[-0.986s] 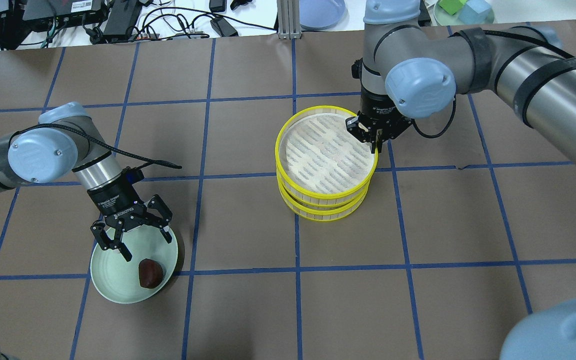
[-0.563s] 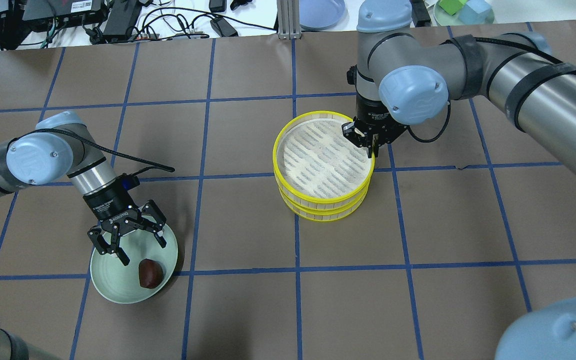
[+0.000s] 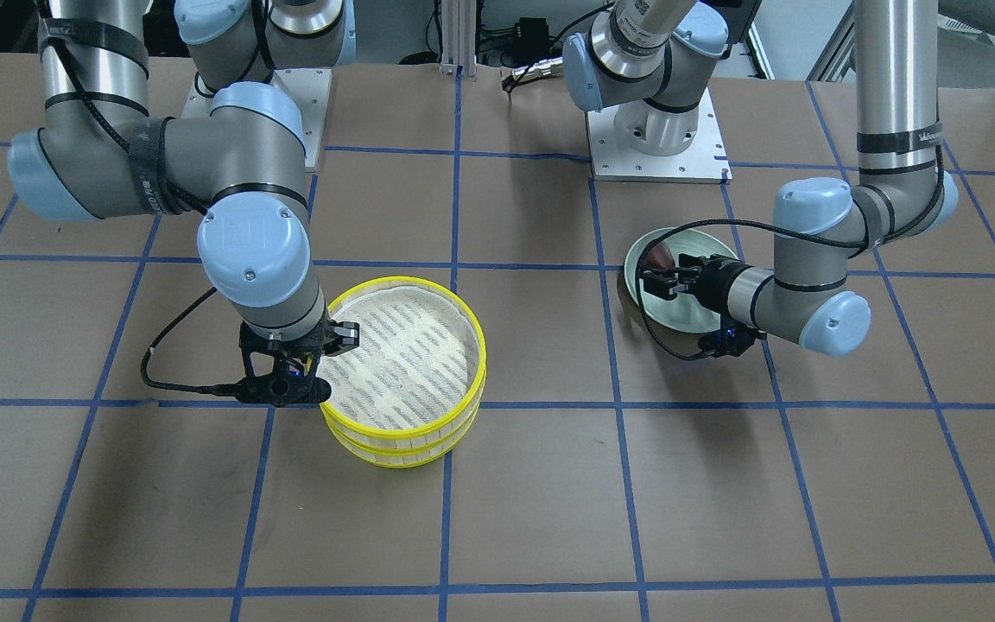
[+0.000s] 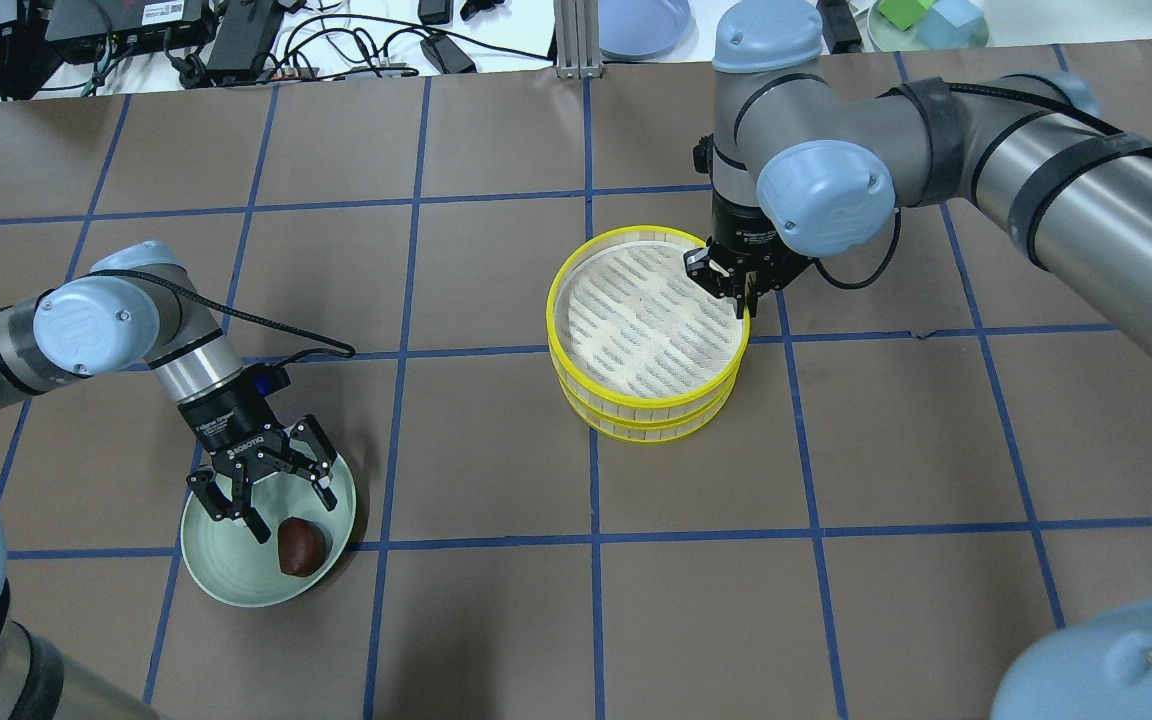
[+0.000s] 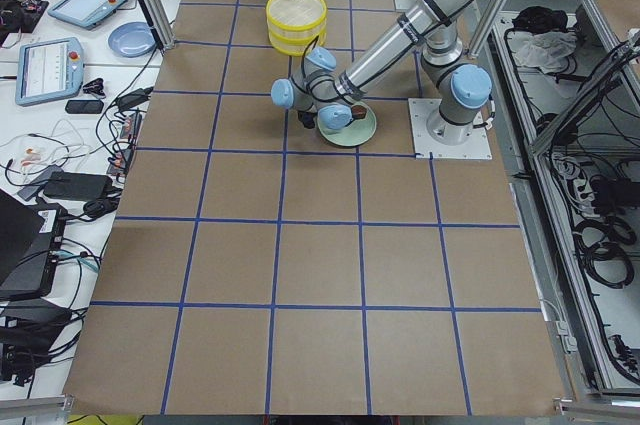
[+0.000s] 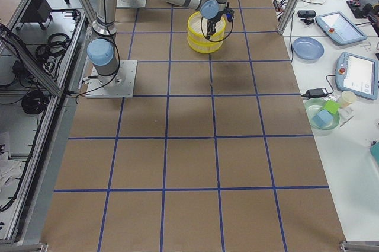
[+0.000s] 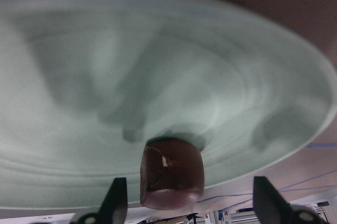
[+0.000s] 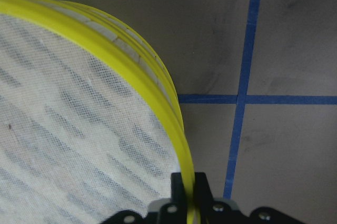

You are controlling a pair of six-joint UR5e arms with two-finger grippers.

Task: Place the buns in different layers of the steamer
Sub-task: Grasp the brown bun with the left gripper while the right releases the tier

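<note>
The dark reddish-brown bun (image 4: 299,546) lies on a pale green plate (image 4: 226,590). My left gripper (image 4: 291,512) is open just above the plate, with its fingers either side of the bun (image 7: 171,174). The two yellow-rimmed steamer layers stand stacked mid-table, the top layer (image 4: 648,320) on the bottom layer (image 4: 651,425). The top layer is empty. My right gripper (image 4: 739,300) is shut on the top layer's rim (image 8: 152,87) at its right side. The cream-yellow bun is out of view.
The brown table has a blue tape grid. Cables, a blue dish (image 4: 641,25) and a green dish with blocks (image 4: 926,22) lie beyond the far edge. The robot bases (image 3: 657,138) stand behind the plate.
My left gripper has moved closer to the bun, still open. My right gripper and the top layer have barely moved.
</note>
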